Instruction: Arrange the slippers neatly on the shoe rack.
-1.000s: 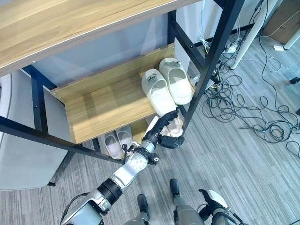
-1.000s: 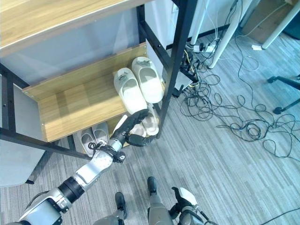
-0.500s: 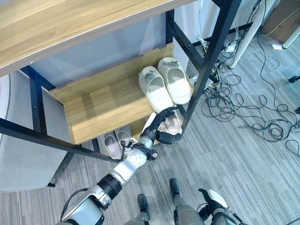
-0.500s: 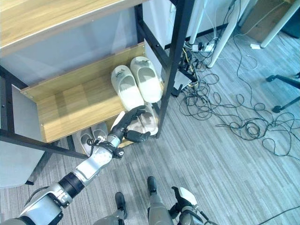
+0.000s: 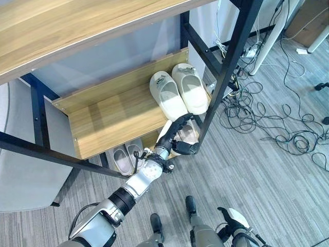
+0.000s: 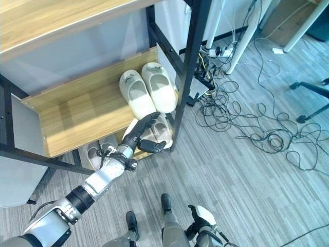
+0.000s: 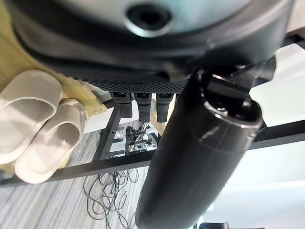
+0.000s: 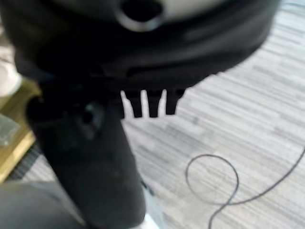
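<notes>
Up on the middle shelf (image 5: 108,116), toward two o'clock, two white slippers (image 5: 180,95) lie side by side, touching. Below them at five o'clock, on the bottom shelf (image 5: 151,140), lies a beige pair (image 5: 189,133), with a grey pair (image 5: 128,154) at seven o'clock. The left hand (image 5: 175,138) reaches under the middle shelf's front edge beside the beige pair, fingers straight, thumb spread, holding nothing. The right hand (image 5: 232,220) hangs at the bottom edge over the carpet (image 5: 257,175), fingers straight in its wrist view.

Mid shelf (image 5: 110,116) left free; black post (image 5: 226,77) blocks right.
</notes>
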